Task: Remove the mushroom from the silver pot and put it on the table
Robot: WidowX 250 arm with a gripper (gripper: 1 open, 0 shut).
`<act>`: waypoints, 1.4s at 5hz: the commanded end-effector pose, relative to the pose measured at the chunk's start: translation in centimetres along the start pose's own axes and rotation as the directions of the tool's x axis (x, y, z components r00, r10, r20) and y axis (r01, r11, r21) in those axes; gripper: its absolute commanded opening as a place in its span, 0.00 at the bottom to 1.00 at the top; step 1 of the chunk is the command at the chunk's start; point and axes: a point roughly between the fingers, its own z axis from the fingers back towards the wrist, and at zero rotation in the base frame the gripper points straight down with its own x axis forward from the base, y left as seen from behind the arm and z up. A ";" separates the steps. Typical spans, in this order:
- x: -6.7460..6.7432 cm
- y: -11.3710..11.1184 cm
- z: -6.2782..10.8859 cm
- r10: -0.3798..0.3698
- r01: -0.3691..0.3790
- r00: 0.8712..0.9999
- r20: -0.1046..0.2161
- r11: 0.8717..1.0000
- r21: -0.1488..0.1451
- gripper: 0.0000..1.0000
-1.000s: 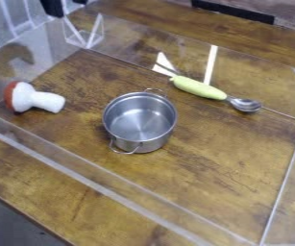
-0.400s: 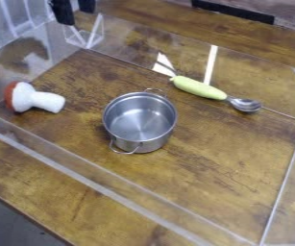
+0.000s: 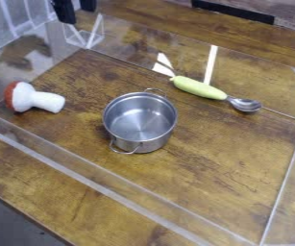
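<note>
The mushroom (image 3: 32,96) lies on its side on the wooden table (image 3: 227,173), left of the empty, upright silver pot (image 3: 139,121).

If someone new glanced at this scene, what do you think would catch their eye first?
Probably the silver pot, shiny and empty, standing near the middle of the table. Next the mushroom, lying on its side on the wood at the left, well apart from the pot. Behind the pot, towards the right, lies a metal spoon with a yellow-green handle.
</note>
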 end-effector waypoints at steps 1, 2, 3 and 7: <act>0.1 -0.4 2.2 -0.043 0.044 0.999 0.027 0.996 -0.076 1.00; -0.4 0.4 2.7 0.004 -0.001 0.999 0.033 0.996 -0.089 1.00; -1.1 1.1 4.5 0.032 -0.028 0.999 0.031 0.993 -0.112 1.00; 0.8 1.0 6.7 -0.015 0.019 0.999 0.028 0.992 -0.122 1.00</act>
